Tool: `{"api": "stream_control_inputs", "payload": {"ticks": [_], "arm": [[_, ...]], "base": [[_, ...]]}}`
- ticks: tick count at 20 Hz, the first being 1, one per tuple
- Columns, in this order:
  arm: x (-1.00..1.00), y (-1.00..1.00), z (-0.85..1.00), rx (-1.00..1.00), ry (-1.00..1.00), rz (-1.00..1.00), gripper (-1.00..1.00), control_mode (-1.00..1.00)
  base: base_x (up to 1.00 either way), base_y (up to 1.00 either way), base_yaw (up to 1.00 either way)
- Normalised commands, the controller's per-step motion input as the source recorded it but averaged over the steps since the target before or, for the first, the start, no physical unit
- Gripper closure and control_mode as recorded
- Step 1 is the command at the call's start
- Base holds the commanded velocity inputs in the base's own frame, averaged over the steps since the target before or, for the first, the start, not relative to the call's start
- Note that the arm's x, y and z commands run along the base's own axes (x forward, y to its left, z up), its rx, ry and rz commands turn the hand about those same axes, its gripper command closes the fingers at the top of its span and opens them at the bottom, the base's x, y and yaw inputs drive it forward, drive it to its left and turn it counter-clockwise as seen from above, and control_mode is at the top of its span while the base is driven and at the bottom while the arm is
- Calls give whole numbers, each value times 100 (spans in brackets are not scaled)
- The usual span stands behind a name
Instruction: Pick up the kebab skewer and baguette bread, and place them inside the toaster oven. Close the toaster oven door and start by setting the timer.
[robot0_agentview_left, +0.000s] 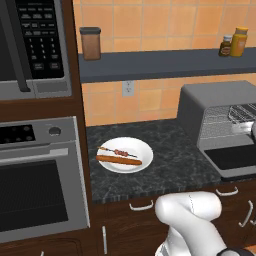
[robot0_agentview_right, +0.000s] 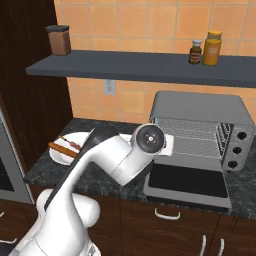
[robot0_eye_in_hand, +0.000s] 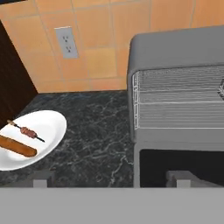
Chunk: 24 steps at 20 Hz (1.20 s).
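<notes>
The gripper (robot0_eye_in_hand: 111, 178) stands spread wide with nothing between its fingertips (robot0_eye_in_hand: 43, 178), hovering above the dark counter (robot0_eye_in_hand: 96, 135); at three o'clock of it sits the toaster oven (robot0_eye_in_hand: 175, 52), its wire rack (robot0_eye_in_hand: 179, 103) bare and the toaster oven door (robot0_eye_in_hand: 179, 166) dropped flat; at nine o'clock lies a white plate (robot0_eye_in_hand: 50, 124), well apart from the oven, bearing the kebab skewer (robot0_eye_in_hand: 27, 131) with the baguette bread (robot0_eye_in_hand: 17, 147) just beside it.

On the counter (robot0_agentview_left: 165, 165), a plate (robot0_agentview_left: 142, 148) holds the kebab skewer (robot0_agentview_left: 119, 152), with the baguette bread (robot0_agentview_left: 119, 160) nearer. The toaster oven (robot0_agentview_left: 215, 102) stands to the right, its door (robot0_agentview_left: 232, 157) dropped open.
</notes>
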Motion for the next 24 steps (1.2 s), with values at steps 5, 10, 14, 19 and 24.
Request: {"api": "stream_control_inputs", "payload": {"ticks": [5,10,14,19,24], "arm": [[22,-92,-29,0,-23,-4,-100,-100],[29,-88,-44,-11,-19,0,-100,-100],[41,-73,-24,-12,-12,-3,-100,-100],[51,-49,-2,-1,0,-8,-100,-100],[45,-19,0,0,-5,0,-100,-100]], "base": [[0,0,0],[0,0,0],[0,0,0],[0,0,0],[0,0,0]]}}
